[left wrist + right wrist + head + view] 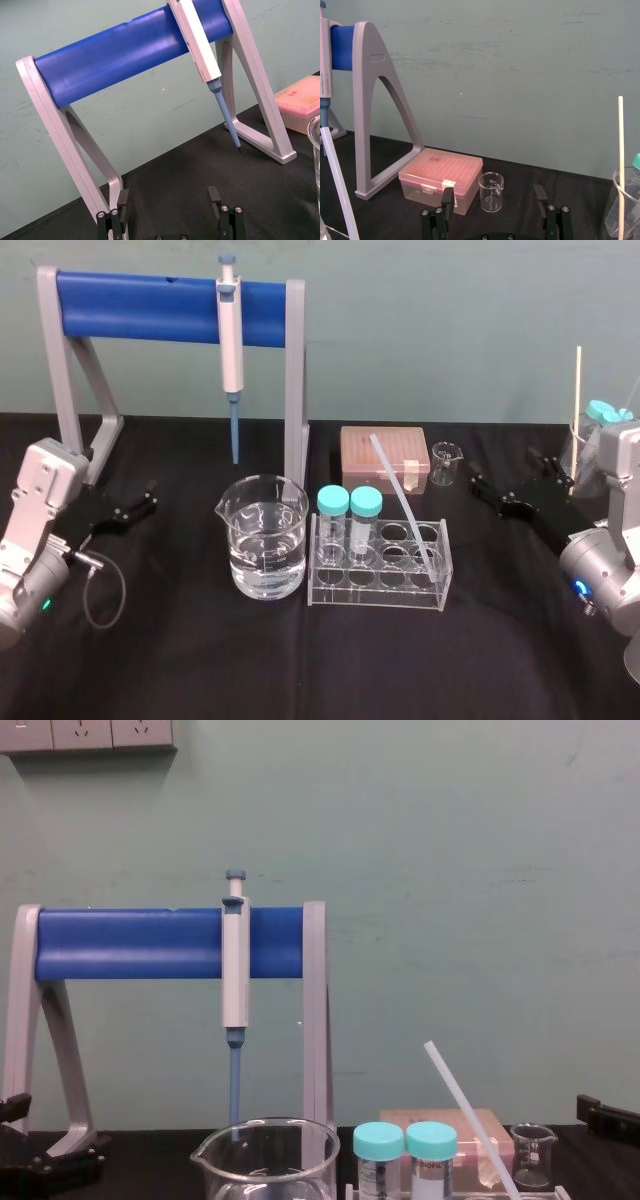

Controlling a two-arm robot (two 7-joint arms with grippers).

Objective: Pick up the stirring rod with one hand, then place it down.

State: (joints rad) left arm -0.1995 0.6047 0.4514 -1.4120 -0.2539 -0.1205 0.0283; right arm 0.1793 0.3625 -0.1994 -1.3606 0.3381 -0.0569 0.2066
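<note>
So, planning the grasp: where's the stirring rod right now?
Head view, just right of centre: the stirring rod leans in the clear tube rack beside the capped tubes, its top toward the pink tip box.

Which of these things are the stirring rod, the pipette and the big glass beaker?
stirring rod [400, 496]: head view, middle of its slanted shaft.
pipette [231, 340]: head view, its white body.
big beaker [262, 515]: head view, its front glass wall.

One pipette [231, 335], one blue-barred stand [150, 305]. Three glass beakers: a large beaker [264, 540], a tiny beaker [445, 462] and a third beaker [615, 220] at three o'clock (partly behind the right arm). Two teal-capped tubes [333, 530] [365, 530] in one clear rack [400, 585]. One pink tip box [385, 453]. One stirring rod [398, 490], one thin pale stick [620, 150]. Two grippers: left gripper [170, 197], right gripper [492, 192].
</note>
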